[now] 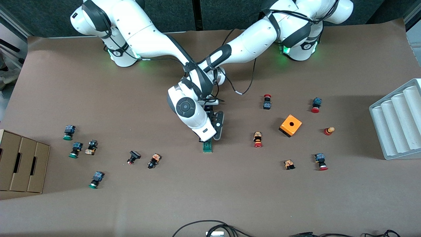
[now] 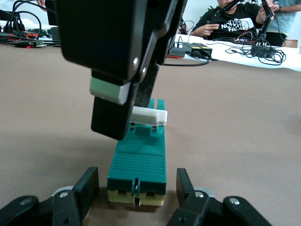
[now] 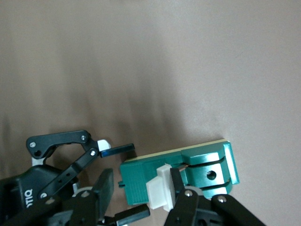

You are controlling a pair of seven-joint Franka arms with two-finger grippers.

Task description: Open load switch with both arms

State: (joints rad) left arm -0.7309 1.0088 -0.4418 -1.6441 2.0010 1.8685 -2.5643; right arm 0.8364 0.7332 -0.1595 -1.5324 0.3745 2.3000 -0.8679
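- The load switch (image 1: 207, 146), a small narrow green rectangular block on a cream base, lies flat near the centre of the brown paper-covered surface (image 1: 210, 197). In the front view its long axis runs from 12 to 6 o'clock.
- The left end effector (image 2: 137, 186) is set low at the 12 o'clock end of the load switch. Its two black fingers are open on either side of that end.
- The right end effector (image 3: 140, 183) is positioned over the load switch from above. Its fingers are closing on the white sliding piece (image 2: 149, 116), which sits across the top of the green body.
- In the front view, the 12 o'clock part of the load switch is covered by the white wrist of the right arm.
- An orange cube box with a round hole (image 1: 290, 125) stands at about 3 o'clock from the load switch, well apart.
- Small red-capped and green-capped push buttons are scattered at 3 and 9 o'clock.
- A brown cardboard tray (image 1: 19, 161) is located at the 9 o'clock edge, and a grey ribbed tray (image 1: 398, 121) at the 3 o'clock edge.
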